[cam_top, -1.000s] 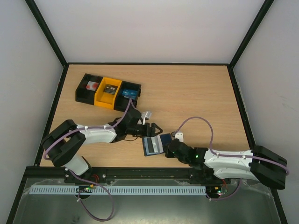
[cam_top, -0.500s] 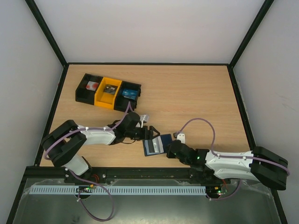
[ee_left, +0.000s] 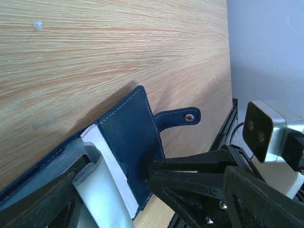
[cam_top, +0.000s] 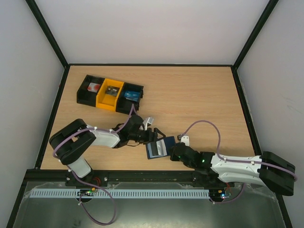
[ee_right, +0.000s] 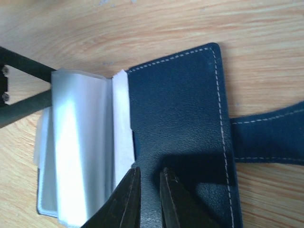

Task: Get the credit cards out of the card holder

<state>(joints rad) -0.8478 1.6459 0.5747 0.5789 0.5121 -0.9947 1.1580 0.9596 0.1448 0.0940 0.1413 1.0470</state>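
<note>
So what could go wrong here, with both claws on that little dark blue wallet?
The left gripper, fingers open, straddles the clear plastic sleeves of the dark blue leather card holder, so it might pinch a sleeve rather than a card and drag the whole holder. The right gripper sits over only a small patch of leather, so the holder could slide or swivel on the wooden table.

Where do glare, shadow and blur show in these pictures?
Right wrist view: glare whitens the clear sleeves of the card holder, and a dark shadow lies on its leather just ahead of the right gripper. Left wrist view: the left gripper is close and slightly soft, the table grain sharp. Top view: even light, no strong glare.
</note>
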